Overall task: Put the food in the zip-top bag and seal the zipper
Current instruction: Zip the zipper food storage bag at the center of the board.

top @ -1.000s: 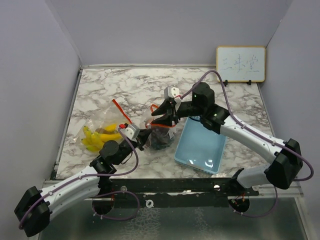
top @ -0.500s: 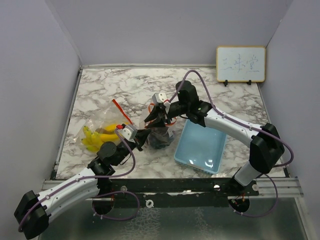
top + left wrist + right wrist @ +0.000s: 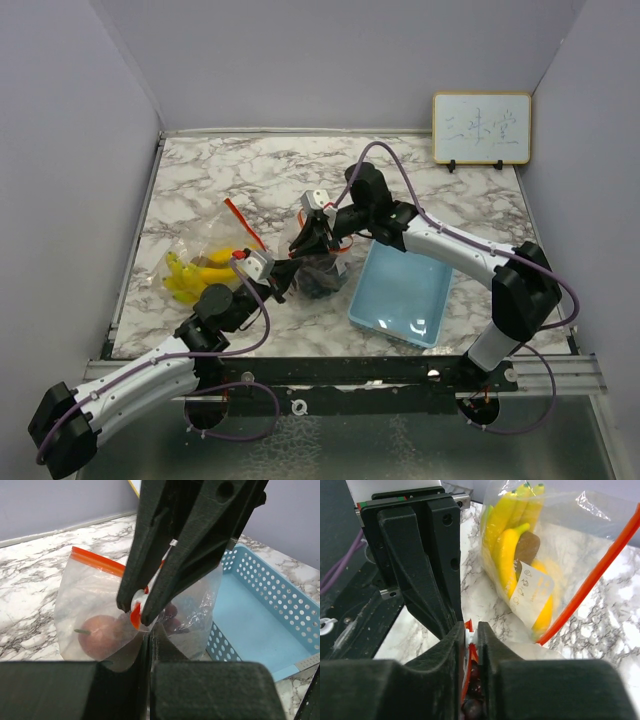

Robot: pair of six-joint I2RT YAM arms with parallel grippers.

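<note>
Pinching the mouth of the zip-top bag (image 3: 322, 272) from two sides, both arms meet near the middle of the table (image 3: 250, 170). The left pincer (image 3: 284, 276) comes in from seven o'clock, its jaws pressed together on the bag's near edge. The right pincer (image 3: 136, 612) reaches in from two o'clock and is clamped on the red zipper (image 3: 97, 561), a bit of white-and-red strip squeezed between its tips.

Through the clear film the left wrist view shows a small red round fruit (image 3: 97, 635) and dark purple grapes (image 3: 170, 619) inside. A bunch of yellow bananas (image 3: 195, 275) lies in a second clear bag (image 3: 172, 262) with its own red strip, at nine o'clock of the held one. The light blue basket (image 3: 400, 290) stands at three o'clock, just beside it.

In my judgement loading is about done and sealing has only begun: the far lip of the strip stands apart from the pinched part. What remains is pressing the zipper shut along its length. Whether the banana bag is closed I cannot tell.
</note>
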